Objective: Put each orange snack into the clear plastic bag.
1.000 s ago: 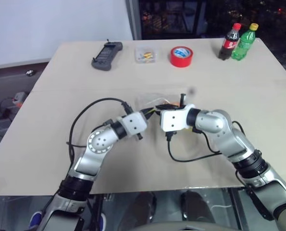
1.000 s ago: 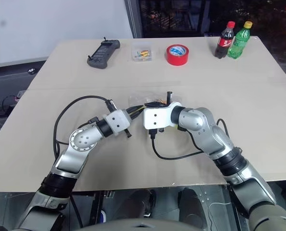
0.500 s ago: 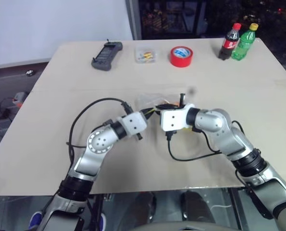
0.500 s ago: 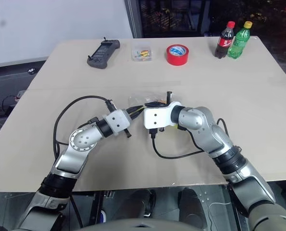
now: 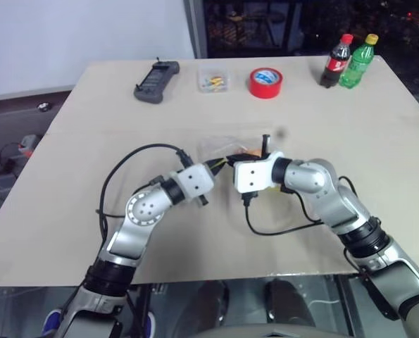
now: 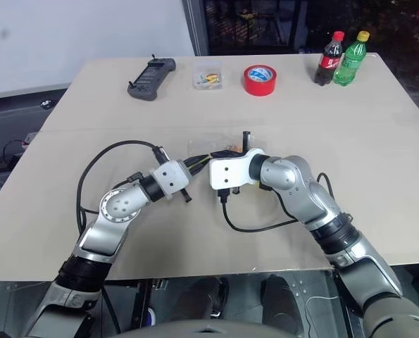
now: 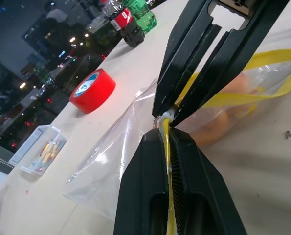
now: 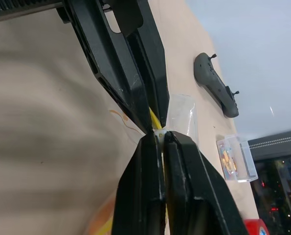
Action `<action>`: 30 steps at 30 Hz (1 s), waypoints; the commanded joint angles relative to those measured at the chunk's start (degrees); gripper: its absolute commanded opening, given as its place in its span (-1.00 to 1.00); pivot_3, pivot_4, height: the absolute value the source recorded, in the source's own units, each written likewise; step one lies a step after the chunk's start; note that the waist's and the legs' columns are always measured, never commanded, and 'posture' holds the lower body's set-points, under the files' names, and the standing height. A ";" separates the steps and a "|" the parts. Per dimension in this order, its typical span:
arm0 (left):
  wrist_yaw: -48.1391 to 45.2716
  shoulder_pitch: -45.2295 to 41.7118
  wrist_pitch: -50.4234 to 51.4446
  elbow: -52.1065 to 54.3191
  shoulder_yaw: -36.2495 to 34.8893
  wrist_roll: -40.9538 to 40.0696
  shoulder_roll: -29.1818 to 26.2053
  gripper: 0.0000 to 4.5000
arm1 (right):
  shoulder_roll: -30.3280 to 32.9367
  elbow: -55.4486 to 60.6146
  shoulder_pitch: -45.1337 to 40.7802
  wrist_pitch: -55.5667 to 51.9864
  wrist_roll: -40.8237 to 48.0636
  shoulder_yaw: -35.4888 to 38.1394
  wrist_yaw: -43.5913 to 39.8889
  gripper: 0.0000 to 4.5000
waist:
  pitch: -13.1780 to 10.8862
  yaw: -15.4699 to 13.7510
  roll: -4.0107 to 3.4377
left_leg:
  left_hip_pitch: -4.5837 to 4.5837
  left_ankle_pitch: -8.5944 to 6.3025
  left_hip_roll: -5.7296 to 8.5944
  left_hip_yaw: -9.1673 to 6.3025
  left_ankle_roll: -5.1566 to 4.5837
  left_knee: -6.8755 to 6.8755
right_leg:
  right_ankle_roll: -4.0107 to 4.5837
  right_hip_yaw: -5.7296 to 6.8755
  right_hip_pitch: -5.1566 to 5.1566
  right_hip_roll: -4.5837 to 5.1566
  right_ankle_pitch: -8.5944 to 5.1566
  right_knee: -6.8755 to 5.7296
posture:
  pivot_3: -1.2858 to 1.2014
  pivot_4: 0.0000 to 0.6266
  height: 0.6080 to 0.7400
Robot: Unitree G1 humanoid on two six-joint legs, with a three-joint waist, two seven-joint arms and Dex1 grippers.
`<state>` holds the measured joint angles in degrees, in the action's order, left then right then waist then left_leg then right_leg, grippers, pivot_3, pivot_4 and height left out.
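Both grippers are clamped on the clear plastic bag: your left gripper has its fingers closed on the yellow seal strip, and your right gripper pinches the same strip tip to tip with it. You can see the bag near the middle of the desk, spread flat toward the far edge from where the two grippers meet. Through the plastic in the left wrist view you can make out the orange snacks inside the bag, just past the strip; how many there are you cannot tell from here. Beyond the bag, look along the far edge of the desk: a dark handheld controller lies toward the far left corner, then a small clear box of colourful bits, then a red tape roll with a blue-and-white label in its core. Toward the far right corner a cola bottle with a red cap and a green bottle with a yellow cap stand upright, touching or nearly so. Your desk top is a plain pale beige board. Behind it you have a white wall on the left and a dark window with scattered lights on the right; to the left of the desk, grey floor carries a few loose cables.
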<state>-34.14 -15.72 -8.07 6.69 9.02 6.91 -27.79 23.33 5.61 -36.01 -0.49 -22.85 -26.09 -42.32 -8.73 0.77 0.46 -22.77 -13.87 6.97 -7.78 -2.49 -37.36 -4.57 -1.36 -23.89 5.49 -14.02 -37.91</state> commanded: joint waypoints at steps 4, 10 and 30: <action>0.69 -0.64 0.49 3.13 -1.32 -2.23 0.96 -1.00 | -0.10 0.85 -0.97 0.44 0.26 1.58 0.74 -0.99 | 0.00 0.00 0.00 | 0.00 0.00 0.00 0.00 0.00 0.00 | 0.00 0.00 0.00 0.00 0.00 0.00 | 0.03 -0.52 1.00; 3.62 -3.39 4.38 0.14 -8.59 -7.90 1.62 -1.00 | 6.90 2.85 5.21 -6.55 1.49 11.79 2.32 -0.99 | 0.00 -0.50 0.01 | -0.01 0.00 0.00 -0.02 0.00 -0.01 | 0.00 0.02 0.00 0.01 0.00 0.01 | 0.03 -0.52 1.00; -0.48 -30.52 -1.43 -25.63 -6.73 -11.84 4.50 -1.00 | 21.01 -9.61 -3.56 -5.47 6.30 25.10 10.60 -0.99 | -0.08 0.02 0.11 | -0.18 0.00 0.02 0.05 -0.01 0.03 | 0.01 -0.05 -0.13 0.06 0.01 0.16 | 0.03 -0.52 1.00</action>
<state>-34.15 -47.20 -7.73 -19.16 5.13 -4.26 -20.71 41.35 -3.28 -40.71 -4.60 -17.16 -6.70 -31.84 -8.81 0.79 0.57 -22.95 -13.89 6.99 -7.75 -2.54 -37.27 -4.57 -1.44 -24.03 5.56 -14.01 -37.64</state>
